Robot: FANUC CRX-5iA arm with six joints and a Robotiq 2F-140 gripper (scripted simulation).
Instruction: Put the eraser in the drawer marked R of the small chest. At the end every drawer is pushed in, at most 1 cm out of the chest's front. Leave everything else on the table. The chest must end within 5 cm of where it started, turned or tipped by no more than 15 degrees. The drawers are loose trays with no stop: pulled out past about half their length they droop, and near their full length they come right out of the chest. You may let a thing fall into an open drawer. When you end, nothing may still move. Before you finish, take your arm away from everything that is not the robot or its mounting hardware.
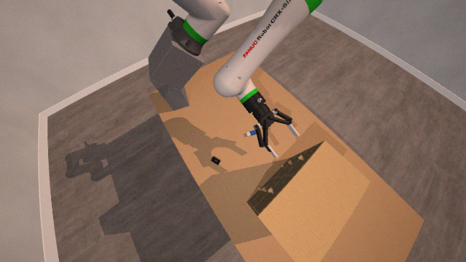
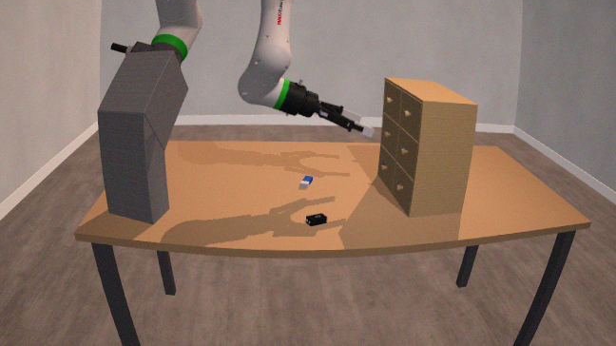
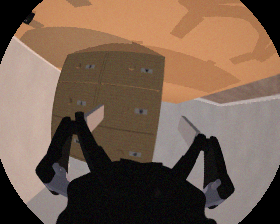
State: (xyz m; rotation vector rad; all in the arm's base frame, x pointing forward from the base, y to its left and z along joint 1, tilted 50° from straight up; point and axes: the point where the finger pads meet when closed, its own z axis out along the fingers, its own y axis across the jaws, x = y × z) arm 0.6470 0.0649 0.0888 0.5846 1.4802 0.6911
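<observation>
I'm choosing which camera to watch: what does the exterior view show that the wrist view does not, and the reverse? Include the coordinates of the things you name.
Only the exterior view: the blue-and-white eraser [image 1: 252, 133] [image 2: 306, 182] on the table, the table's legs [image 2: 114, 293] and the grey pedestal [image 1: 172, 64] [image 2: 125, 160].

Only the wrist view: no object of its own, though it faces the drawer fronts squarely between and beyond the fingers.

Both: the chest [image 1: 313, 200] [image 2: 444, 160] [image 3: 126, 90], the table and the open gripper.

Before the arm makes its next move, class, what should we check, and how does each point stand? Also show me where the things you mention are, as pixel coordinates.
1. Claw [image 1: 286, 146] [image 2: 367, 124] [image 3: 141, 117] open, nothing in it: ok.
2. Eraser [image 1: 251, 133] [image 2: 306, 182] in the drawer: not ok, it lies on the table [image 1: 201, 104] [image 2: 214, 188].
3. All drawers pushed in: ok, none visibly sticks out.
4. Chest [image 1: 313, 196] [image 2: 444, 160] [image 3: 126, 95] upright: ok.
5. Drawer marked R identified: cannot tell, labels too small.
6. Black box [image 1: 216, 160] [image 2: 316, 220] on the table: ok.
</observation>
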